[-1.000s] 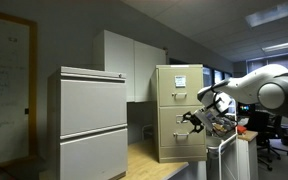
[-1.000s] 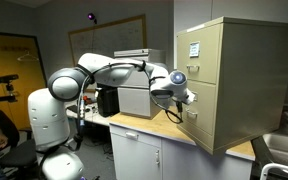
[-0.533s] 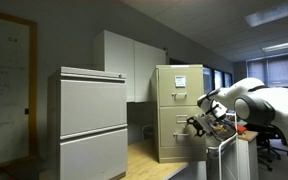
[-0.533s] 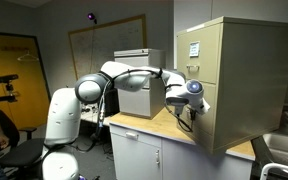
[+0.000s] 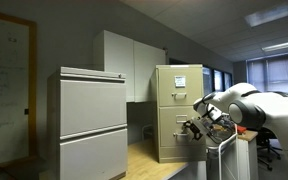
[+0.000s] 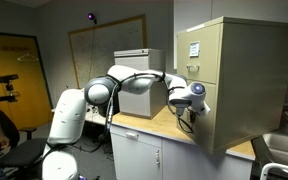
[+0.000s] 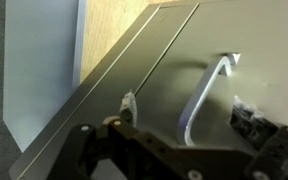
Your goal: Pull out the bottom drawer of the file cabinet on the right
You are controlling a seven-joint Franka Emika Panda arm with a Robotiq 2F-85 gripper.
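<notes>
Bottom drawer (image 7: 249, 40) closed; claw (image 7: 184, 105) spread astride pull (image 7: 212, 85), gripping nothing; wooden countertop (image 7: 114, 30); grey wall (image 5: 74, 40).

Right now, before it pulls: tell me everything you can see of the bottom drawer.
The bottom drawer is the lowest one in the tan cabinet, which stands on a wooden counter. It has a plain painted-metal front with no label. It looks shut, flush with the frame. The wrist view shows a bright metal bow handle on the front. The gripper is open, with a finger on either side of the handle; contact can't be judged.
</notes>
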